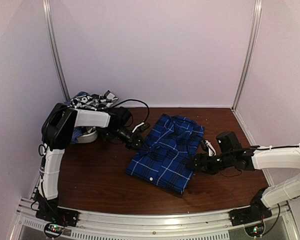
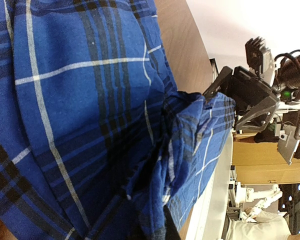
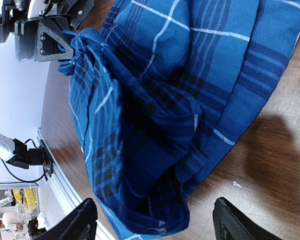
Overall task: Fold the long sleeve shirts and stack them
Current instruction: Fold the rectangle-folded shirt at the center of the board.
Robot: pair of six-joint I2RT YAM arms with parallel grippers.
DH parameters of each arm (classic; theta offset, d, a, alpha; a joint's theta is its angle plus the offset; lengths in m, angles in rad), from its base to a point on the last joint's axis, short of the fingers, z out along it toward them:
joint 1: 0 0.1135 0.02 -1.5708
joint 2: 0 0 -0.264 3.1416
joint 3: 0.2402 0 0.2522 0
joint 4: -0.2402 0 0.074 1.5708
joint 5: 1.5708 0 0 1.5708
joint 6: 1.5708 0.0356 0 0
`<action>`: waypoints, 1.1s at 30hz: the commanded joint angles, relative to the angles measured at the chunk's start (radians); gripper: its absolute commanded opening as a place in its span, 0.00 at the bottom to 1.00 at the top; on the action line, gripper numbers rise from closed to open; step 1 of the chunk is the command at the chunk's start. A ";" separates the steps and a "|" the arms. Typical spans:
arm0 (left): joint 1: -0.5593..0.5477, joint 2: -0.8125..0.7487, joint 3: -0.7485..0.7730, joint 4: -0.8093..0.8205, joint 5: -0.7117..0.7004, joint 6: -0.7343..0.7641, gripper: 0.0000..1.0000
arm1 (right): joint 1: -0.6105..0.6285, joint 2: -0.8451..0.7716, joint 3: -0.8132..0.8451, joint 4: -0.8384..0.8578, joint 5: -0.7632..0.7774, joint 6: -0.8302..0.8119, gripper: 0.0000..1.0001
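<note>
The royal-blue plaid shirt [image 1: 166, 152] lies partly folded on the brown table, in the middle. My left gripper [image 1: 140, 143] is at its left edge and is shut on a bunched fold of it. This shows in the right wrist view, where the left gripper [image 3: 57, 42] pinches the cloth [image 3: 155, 100]. In the left wrist view the shirt [image 2: 90, 115] fills much of the frame and hides the fingers. My right gripper [image 1: 196, 163] is open at the shirt's right edge. Its fingertips [image 3: 85, 220] stand wide apart with the shirt's hem between them, not touching.
A heap of other shirts [image 1: 92, 101], black-and-white plaid on top, lies at the back left behind the left arm. The table [image 1: 100, 175] has bare wood in front of and beside the shirt. White walls close three sides. The right arm [image 2: 252, 95] faces the left wrist camera.
</note>
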 commanded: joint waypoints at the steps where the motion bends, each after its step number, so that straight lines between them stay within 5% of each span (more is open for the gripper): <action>1: 0.010 0.002 0.023 0.042 -0.010 -0.004 0.00 | 0.042 0.051 -0.018 0.103 0.021 0.010 0.80; 5: 0.010 -0.007 0.020 0.042 -0.016 -0.001 0.00 | 0.060 0.090 -0.016 0.164 -0.006 0.029 0.68; 11: 0.012 -0.045 0.014 0.042 -0.028 0.004 0.00 | 0.060 0.053 0.041 0.114 -0.002 -0.004 0.15; 14: 0.020 -0.072 0.023 0.035 -0.028 0.003 0.00 | 0.058 0.005 0.101 0.012 0.046 -0.039 0.00; 23: 0.061 -0.102 0.110 -0.003 -0.023 0.001 0.00 | 0.010 -0.005 0.211 -0.167 0.159 -0.123 0.00; 33: 0.062 0.058 0.195 -0.008 -0.141 -0.009 0.00 | -0.084 0.233 0.229 -0.068 0.181 -0.206 0.05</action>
